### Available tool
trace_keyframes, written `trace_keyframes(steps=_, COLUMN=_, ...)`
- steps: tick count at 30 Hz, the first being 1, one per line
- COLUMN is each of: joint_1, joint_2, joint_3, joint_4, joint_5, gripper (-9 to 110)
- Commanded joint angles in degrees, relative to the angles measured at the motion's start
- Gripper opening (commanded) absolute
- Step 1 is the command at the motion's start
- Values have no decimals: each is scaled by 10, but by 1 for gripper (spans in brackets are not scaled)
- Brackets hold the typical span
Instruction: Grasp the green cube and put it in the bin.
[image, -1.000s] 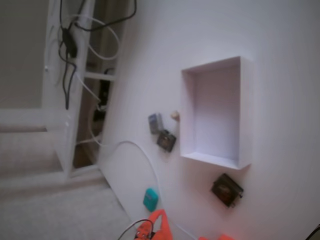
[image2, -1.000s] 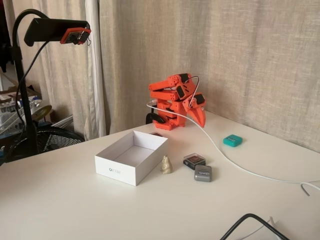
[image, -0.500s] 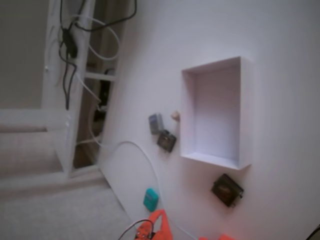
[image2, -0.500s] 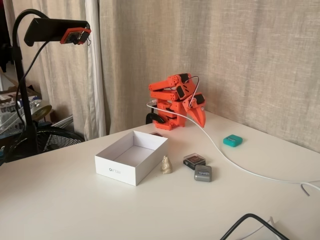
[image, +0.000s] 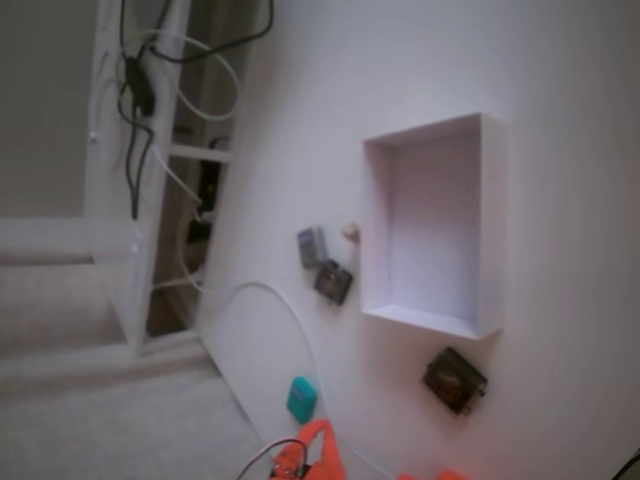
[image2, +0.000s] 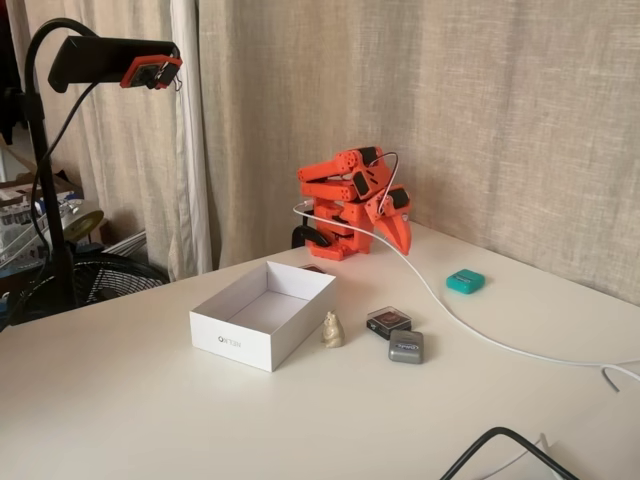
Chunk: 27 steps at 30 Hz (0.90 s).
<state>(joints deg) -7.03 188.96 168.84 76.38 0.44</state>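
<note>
Bright orange arm (image2: 350, 200), black motors, white cable (image2: 455, 318)

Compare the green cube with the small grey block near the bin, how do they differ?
The green cube is teal; the grey block is dull grey with a darker top. The green cube lies alone beyond the white cable, nearer the arm; the grey block sits against a dark block, close to the bin. Both are small, flat on the table and untouched.

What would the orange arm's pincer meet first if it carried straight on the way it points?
The pincer points down, so probably the bare table beside the white cable; depth is unclear.
</note>
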Motion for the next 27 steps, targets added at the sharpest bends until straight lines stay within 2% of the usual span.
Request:
trace_keyframes(steps=1, joint_1=1, joint_2=6, joint_3=-3, joint_4=0, joint_5=2, gripper=-8)
trace_keyframes(steps=7, joint_1=-10, joint_2=6, joint_3=-3, joint_4=0, joint_5=-4, gripper=-8)
trace_keyframes(steps=10, joint_1=-11, joint_2=6, joint_3=-3, joint_4=-1, joint_5=-4, gripper=0)
trace_keyframes(steps=14, joint_1=-24, joint_2=6, joint_3=-1, joint_4=-14, joint_5=-1, gripper=0)
trace_keyframes(steps=17, joint_1=-25, joint_2=2, joint_3=5, joint_4=-108, joint_5=7, gripper=4)
trace_keyframes(steps=19, joint_1=-43, joint_2=-25, joint_3=-5, joint_4=-189, joint_5=7, gripper=13)
trace_keyframes(steps=22, joint_1=-80, joint_2=-116, joint_3=-78, joint_4=-272, joint_5=7, gripper=23)
trace_keyframes(steps=24, joint_1=-111, joint_2=-192, joint_3=-157, joint_4=-258, joint_5=3, gripper=31)
trace_keyframes(steps=27, joint_1=-148, joint_2=-329, joint_3=-309, joint_4=-249, joint_5=3, gripper=33)
